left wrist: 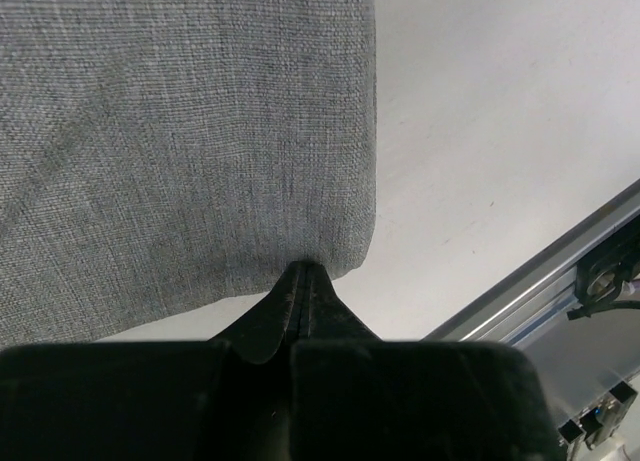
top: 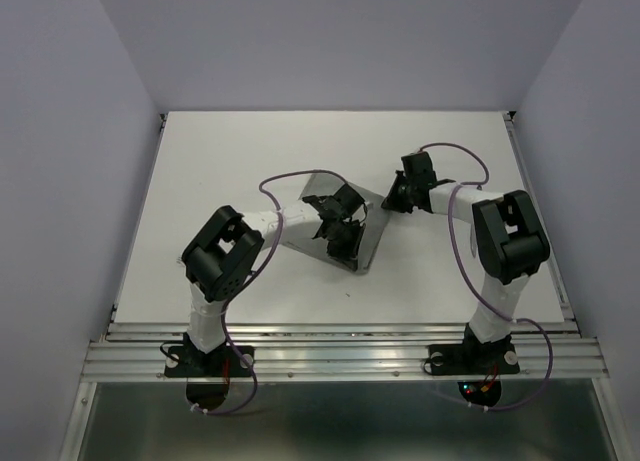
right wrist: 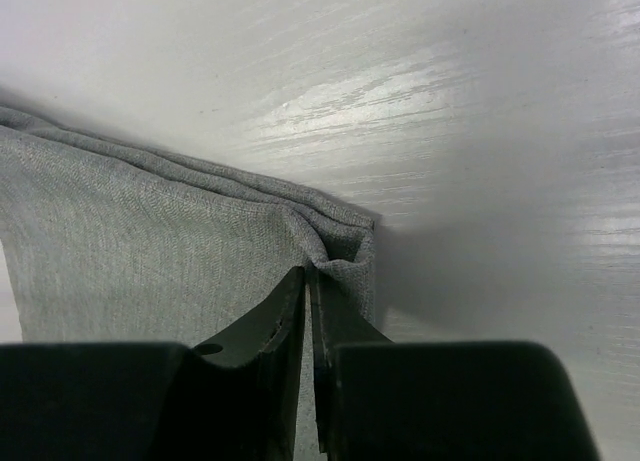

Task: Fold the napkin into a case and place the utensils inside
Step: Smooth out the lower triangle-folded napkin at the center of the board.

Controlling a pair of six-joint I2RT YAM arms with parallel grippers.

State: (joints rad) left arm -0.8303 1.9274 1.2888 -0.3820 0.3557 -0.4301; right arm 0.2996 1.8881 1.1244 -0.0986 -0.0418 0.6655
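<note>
The grey napkin (top: pixel 372 231) lies partly folded on the white table, mostly hidden under the arms in the top view. My left gripper (top: pixel 343 243) is shut on its near corner; in the left wrist view the cloth (left wrist: pixel 180 131) spreads out from the closed fingertips (left wrist: pixel 303 271). My right gripper (top: pixel 392 197) is shut on the far corner; in the right wrist view several cloth layers (right wrist: pixel 150 241) bunch at the closed fingertips (right wrist: pixel 307 276). Only bits of utensils are in view, beside the arms. No finished case shows.
The white table (top: pixel 240 161) has grey walls around it. A metal rail (top: pixel 340 346) runs along the near edge, and it also shows in the left wrist view (left wrist: pixel 540 281). Purple cables loop off both arms.
</note>
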